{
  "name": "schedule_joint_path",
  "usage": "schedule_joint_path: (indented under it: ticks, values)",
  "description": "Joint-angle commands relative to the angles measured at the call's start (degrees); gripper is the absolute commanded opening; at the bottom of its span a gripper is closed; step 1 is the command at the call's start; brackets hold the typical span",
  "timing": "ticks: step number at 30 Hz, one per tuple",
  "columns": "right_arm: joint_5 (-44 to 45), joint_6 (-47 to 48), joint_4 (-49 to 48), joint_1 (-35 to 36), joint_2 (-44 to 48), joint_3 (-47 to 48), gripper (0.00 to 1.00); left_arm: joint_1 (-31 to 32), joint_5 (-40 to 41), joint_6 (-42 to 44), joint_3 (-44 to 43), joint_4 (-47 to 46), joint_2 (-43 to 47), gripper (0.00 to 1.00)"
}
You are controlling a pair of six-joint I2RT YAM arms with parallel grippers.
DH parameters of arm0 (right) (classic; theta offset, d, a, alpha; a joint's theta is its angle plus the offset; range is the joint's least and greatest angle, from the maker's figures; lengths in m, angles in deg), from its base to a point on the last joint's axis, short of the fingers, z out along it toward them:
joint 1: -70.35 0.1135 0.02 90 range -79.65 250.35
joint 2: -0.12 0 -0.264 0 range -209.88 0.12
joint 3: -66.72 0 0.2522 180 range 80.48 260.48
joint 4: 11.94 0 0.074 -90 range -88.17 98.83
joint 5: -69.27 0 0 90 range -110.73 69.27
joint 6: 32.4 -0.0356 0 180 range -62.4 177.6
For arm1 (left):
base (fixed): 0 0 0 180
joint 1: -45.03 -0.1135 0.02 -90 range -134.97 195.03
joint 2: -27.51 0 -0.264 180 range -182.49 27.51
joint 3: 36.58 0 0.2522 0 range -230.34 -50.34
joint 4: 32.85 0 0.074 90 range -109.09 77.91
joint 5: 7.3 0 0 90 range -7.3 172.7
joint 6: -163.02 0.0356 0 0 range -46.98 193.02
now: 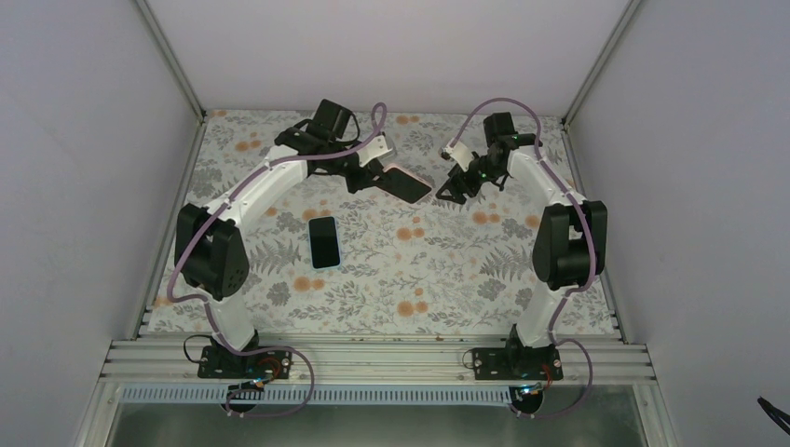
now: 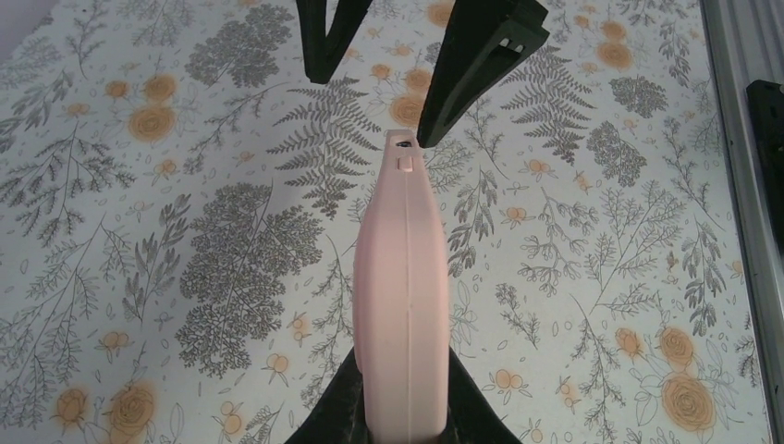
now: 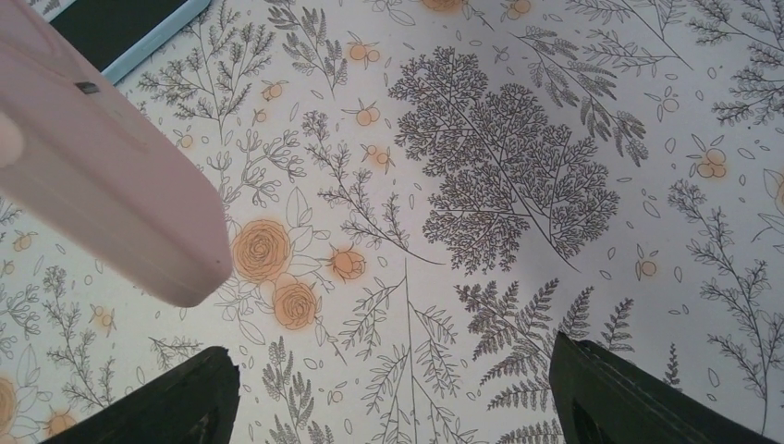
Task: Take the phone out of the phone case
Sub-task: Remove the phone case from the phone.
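My left gripper (image 1: pixel 377 177) is shut on one end of a pink phone case (image 1: pixel 407 183) and holds it above the table at the back middle. In the left wrist view the case (image 2: pixel 404 277) stands edge-on between my fingers (image 2: pixel 344 407). Its upward face looks dark in the top view; I cannot tell if anything is inside. A black-screened phone (image 1: pixel 323 240) with a pale blue rim lies flat on the table, nearer the front; its corner shows in the right wrist view (image 3: pixel 129 23). My right gripper (image 1: pixel 454 189) is open and empty just past the case's free end (image 3: pixel 111 176).
The floral tablecloth (image 1: pixel 419 279) covers the table. White walls and aluminium posts (image 1: pixel 172 60) enclose the back and sides. A metal rail (image 1: pixel 373 358) runs along the near edge by the arm bases.
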Motion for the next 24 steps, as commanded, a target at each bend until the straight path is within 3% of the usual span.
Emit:
schedule_joint_path:
  ticks: [1,10,24]
  values:
    - [-2.71,0.5,0.99,0.91,0.33,1.26,0.86,0.13,-2.35,0.17,-2.6,-2.64,-0.7,0.02]
    - [-3.85,-0.51,-0.14,1.82,0.65,1.58,0.86,0.13,-2.95,-0.14,-3.21,-2.59,-1.51,0.02]
    - [6.91,-6.78,-8.05,1.96,-0.22,1.11,0.83,0.12,-4.24,0.66,-2.55,-1.64,-0.51,0.02]
